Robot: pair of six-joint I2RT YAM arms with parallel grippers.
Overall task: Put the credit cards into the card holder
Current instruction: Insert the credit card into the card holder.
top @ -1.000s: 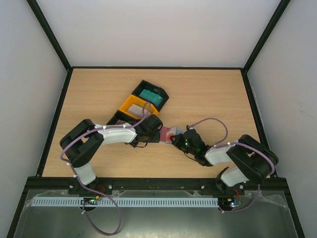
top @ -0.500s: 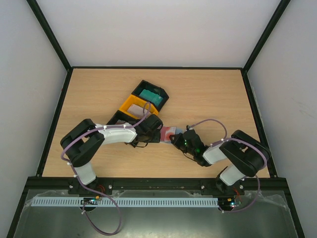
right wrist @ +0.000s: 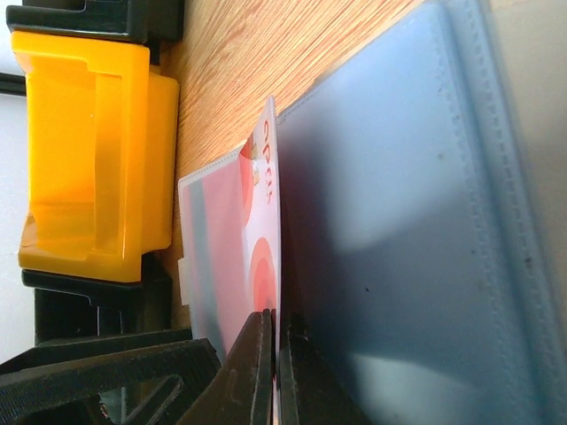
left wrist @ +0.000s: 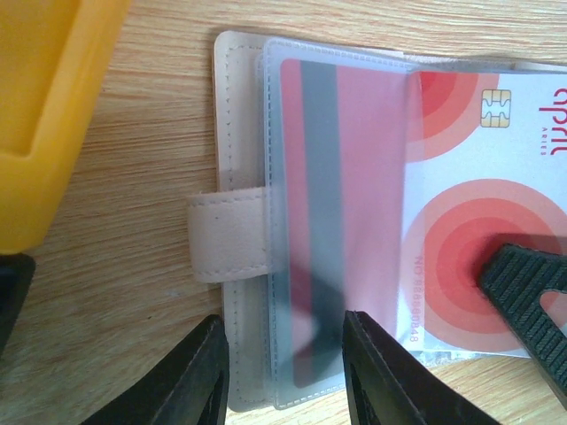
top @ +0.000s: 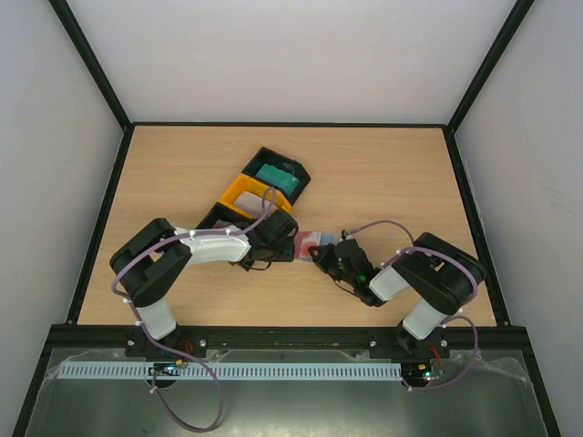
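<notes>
Red-white card [left wrist: 478,177], long axis across holder [left wrist: 239,159], chip end away from R claw [right wrist: 273,343]

Right claw [right wrist: 275,350] apparently slid card [left wrist: 461,221] further left.

Overhead view of a robotics lab test cell. A pale wooden counter [top: 383,173] is boxed in on three sides by plain white walls [top: 291,55], with black metal frame posts [top: 89,64] at the corners. Two black-and-white robot arms, the left arm [top: 214,246] and the right arm [top: 446,273], are bolted to a rail at the counter's near edge. Purple cables [top: 383,221] loop along both arms. A slotted white cable duct [top: 228,371] runs below their bases.
</notes>
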